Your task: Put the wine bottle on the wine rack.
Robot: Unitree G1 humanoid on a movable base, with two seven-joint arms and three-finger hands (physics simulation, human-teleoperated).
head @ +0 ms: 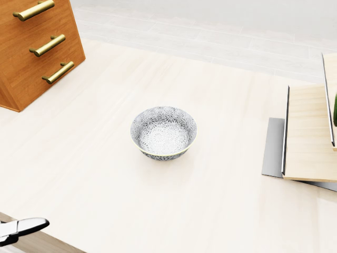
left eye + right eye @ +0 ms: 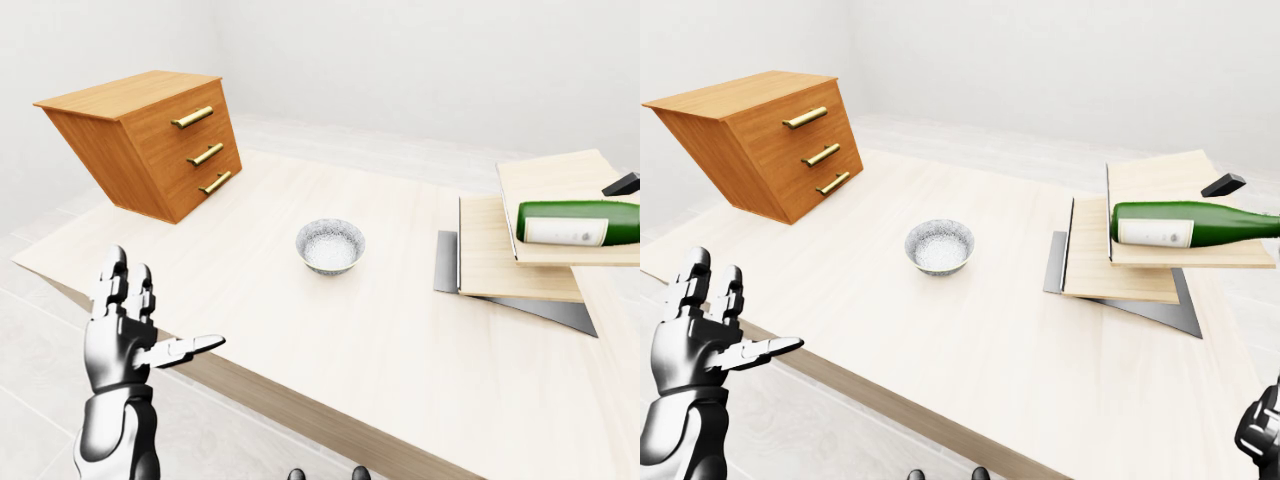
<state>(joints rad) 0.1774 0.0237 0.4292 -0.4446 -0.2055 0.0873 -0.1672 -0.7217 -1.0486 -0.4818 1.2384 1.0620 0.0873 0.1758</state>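
Note:
A green wine bottle [image 2: 1200, 224] with a white label lies on its side on the upper shelf of a pale wooden wine rack [image 2: 1120, 270] at the right of the table. A small dark block [image 2: 1223, 184] sits on the rack beyond it. My left hand [image 2: 128, 335] is open, fingers up, at the table's near left edge, far from the bottle. My right hand [image 2: 1262, 434] shows only partly at the bottom right corner of the right-eye view, away from the rack; I cannot tell how its fingers stand.
A patterned grey bowl [image 1: 164, 132] stands mid-table. A wooden chest of three drawers with brass handles [image 2: 160, 138] stands at the table's upper left. The pale table [image 2: 330, 340] has its near edge at the bottom left.

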